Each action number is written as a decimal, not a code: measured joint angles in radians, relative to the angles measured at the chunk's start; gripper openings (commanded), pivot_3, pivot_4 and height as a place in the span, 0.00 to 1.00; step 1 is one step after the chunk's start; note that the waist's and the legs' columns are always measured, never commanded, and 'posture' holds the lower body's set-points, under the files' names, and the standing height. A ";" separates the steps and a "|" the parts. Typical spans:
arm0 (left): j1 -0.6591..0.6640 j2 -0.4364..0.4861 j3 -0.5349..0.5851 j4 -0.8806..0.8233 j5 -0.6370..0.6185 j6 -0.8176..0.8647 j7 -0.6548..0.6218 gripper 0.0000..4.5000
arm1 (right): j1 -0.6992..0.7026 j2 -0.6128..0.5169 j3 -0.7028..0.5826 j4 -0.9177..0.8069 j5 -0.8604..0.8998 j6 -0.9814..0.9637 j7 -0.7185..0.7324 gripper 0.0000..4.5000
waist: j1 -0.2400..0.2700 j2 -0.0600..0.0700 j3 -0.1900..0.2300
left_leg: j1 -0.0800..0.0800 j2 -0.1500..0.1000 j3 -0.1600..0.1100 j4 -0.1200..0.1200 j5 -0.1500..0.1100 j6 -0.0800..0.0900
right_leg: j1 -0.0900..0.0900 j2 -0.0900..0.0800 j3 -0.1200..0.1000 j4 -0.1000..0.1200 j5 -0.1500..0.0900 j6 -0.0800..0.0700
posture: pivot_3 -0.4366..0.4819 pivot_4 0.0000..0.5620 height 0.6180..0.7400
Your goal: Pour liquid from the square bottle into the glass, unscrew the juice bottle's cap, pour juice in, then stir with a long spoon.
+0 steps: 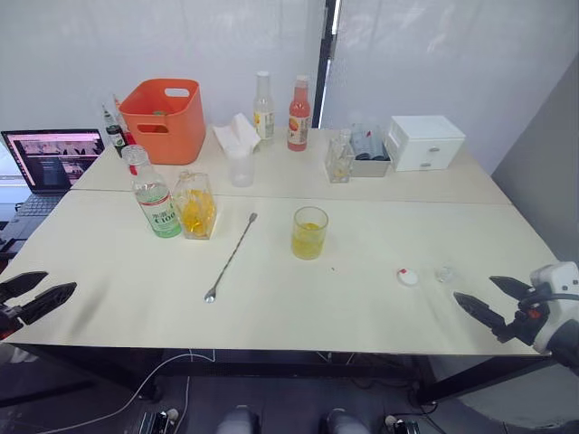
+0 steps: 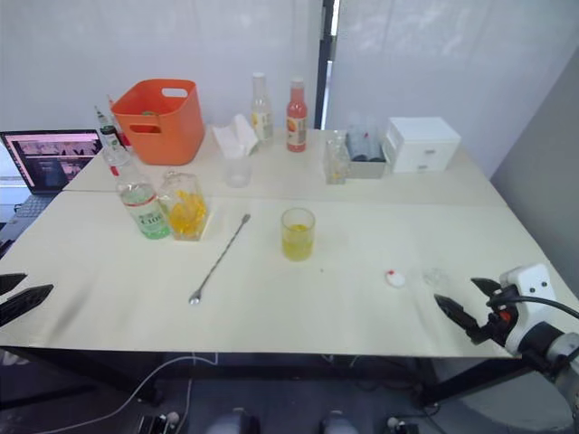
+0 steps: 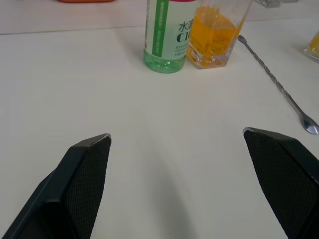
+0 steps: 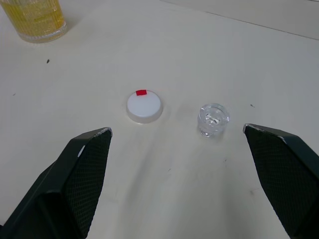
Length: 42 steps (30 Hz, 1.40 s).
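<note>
The left end effector [image 1: 34,297] hovers wide at the counter's [image 1: 362,307] near left edge. Juice bottle [image 1: 152,193], square bottle [image 1: 194,205], spoon [image 1: 230,258], then glass [image 1: 309,232] mid-counter. White cap [image 1: 408,277] lies before the wide right end effector [image 1: 488,300].

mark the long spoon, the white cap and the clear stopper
long spoon [image 1: 230,259], left eye view, middle of its twisted handle.
white cap [image 4: 144,106], right wrist view, centre of its flat top, just below the red mark.
clear stopper [image 4: 213,120], right wrist view, centre of its round glass top.
</note>
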 measured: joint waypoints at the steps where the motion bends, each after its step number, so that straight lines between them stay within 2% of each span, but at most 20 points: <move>1: 0.000 0.000 0.000 -0.007 -0.003 0.000 0.004 1.00 | -0.001 0.002 0.001 0.000 0.000 -0.004 -0.001 1.00 | 0.000 0.000 0.000 | 0.000 0.000 0.000 0.000 0.000 0.000 | 0.000 0.000 0.000 0.000 0.000 0.000 | 0.48 0.27 0.79; 15: 0.044 -0.058 0.000 -0.087 -0.006 -0.029 0.039 1.00 | -0.010 0.025 0.008 -0.007 0.005 -0.002 -0.038 1.00 | -0.001 0.000 0.000 | 0.000 0.000 0.001 -0.001 0.000 0.000 | 0.000 0.000 0.000 0.000 0.000 0.000 | 0.48 0.27 0.79; 20: 0.088 -0.129 -0.004 -0.230 -0.043 0.030 0.092 1.00 | -0.117 0.024 0.071 -0.071 0.063 0.044 -0.045 1.00 | -0.009 0.001 0.000 | 0.000 0.001 0.000 -0.002 0.000 0.000 | 0.000 0.000 0.001 0.000 0.000 0.000 | 0.48 0.27 0.79; 23: 0.120 -0.216 -0.041 -0.394 -0.060 0.095 0.197 1.00 | -0.229 0.008 0.162 -0.092 0.107 0.091 -0.020 1.00 | -0.017 0.000 0.000 | 0.000 0.001 -0.001 -0.002 0.000 0.000 | 0.000 0.000 0.001 0.000 0.000 0.000 | 0.48 0.27 0.79; 27: 0.146 -0.321 -0.103 -0.637 -0.064 0.202 0.405 1.00 | -0.389 -0.032 0.281 -0.086 0.166 0.137 0.070 1.00 | -0.013 0.000 0.000 | -0.001 -0.001 -0.003 -0.002 0.000 0.000 | 0.000 0.000 0.001 0.000 0.000 0.000 | 0.48 0.27 0.79; 30: 0.143 -0.397 -0.162 -0.863 -0.118 0.356 0.593 1.00 | -0.498 -0.056 0.370 -0.049 0.198 0.161 0.166 1.00 | -0.009 0.000 0.000 | -0.001 -0.001 -0.004 -0.001 0.000 0.000 | 0.001 0.000 0.001 -0.001 0.001 0.001 | 0.48 0.27 0.79; 32: 0.105 -0.434 -0.213 -0.953 -0.151 0.458 0.704 1.00 | -0.537 -0.063 0.407 -0.035 0.216 0.176 0.213 1.00 | -0.003 0.000 0.000 | -0.001 -0.002 -0.004 -0.001 0.000 0.000 | 0.001 0.000 0.001 0.000 0.001 0.001 | 0.48 0.27 0.79; 34: 0.058 -0.469 -0.267 -1.008 -0.158 0.532 0.807 1.00 | -0.562 -0.067 0.430 -0.029 0.221 0.182 0.249 1.00 | -0.002 0.000 0.000 | -0.001 -0.002 -0.004 0.000 0.000 0.000 | 0.001 0.001 0.001 0.000 0.001 0.002 | 0.48 0.27 0.79; 37: -0.021 -0.503 -0.415 -1.069 -0.098 0.625 0.961 1.00 | -0.602 -0.065 0.450 -0.023 0.251 0.205 0.276 1.00 | -0.001 -0.001 0.000 | -0.001 -0.004 -0.004 0.000 0.000 0.000 | 0.002 0.001 0.002 0.000 0.001 0.002 | 0.48 0.27 0.79; 42: -0.106 -0.542 -0.602 -1.046 0.025 0.704 1.102 1.00 | -0.617 -0.062 0.456 -0.026 0.257 0.215 0.273 1.00 | 0.001 -0.001 0.000 | -0.002 -0.004 -0.004 0.000 0.000 0.000 | 0.001 0.002 0.002 -0.001 0.001 0.002 | 0.48 0.27 0.79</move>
